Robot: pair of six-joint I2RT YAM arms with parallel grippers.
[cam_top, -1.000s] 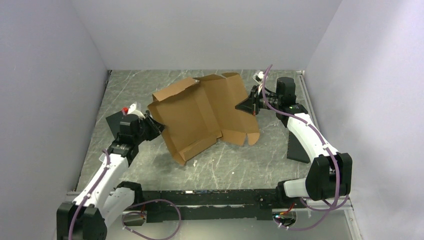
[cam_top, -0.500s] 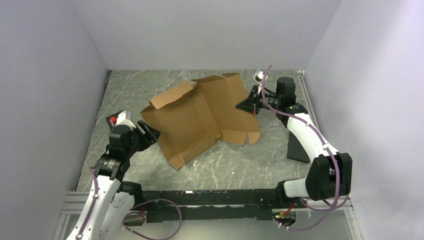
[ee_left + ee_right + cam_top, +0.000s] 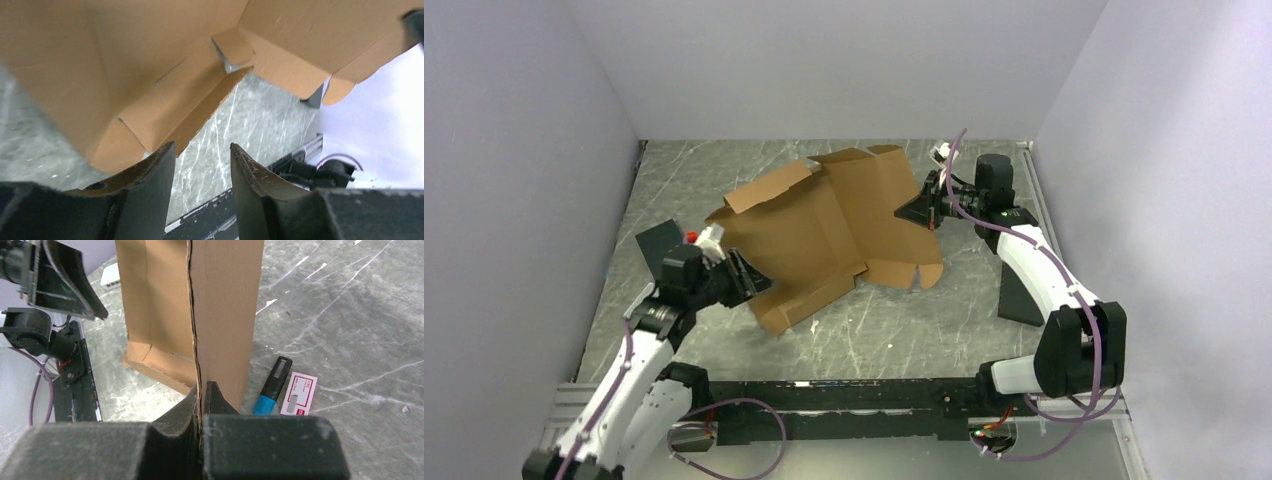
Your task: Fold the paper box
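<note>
- One grey marbled table [image 3: 904, 320] – everything you see sits on it.
- One paper box [image 3: 824, 235], an unfolded brown sheet spread over the middle of the table. Its right side is lifted and its near-left corner points at your left arm.
- Two grippers. Your right gripper [image 3: 201, 387] is clamped on the sheet's right edge, with the cardboard pinched between its fingers. On your left gripper [image 3: 202, 150] the fingers stand apart with only table showing between them – the box's corner flap is just beyond the tips.
- Two black pads: one [image 3: 657, 243] at far left and one [image 3: 1020, 295] by the right arm.
- One blue-and-black marker [image 3: 272, 385] lies behind the box.
- One small white card [image 3: 298, 394] is just beside the marker.
</note>
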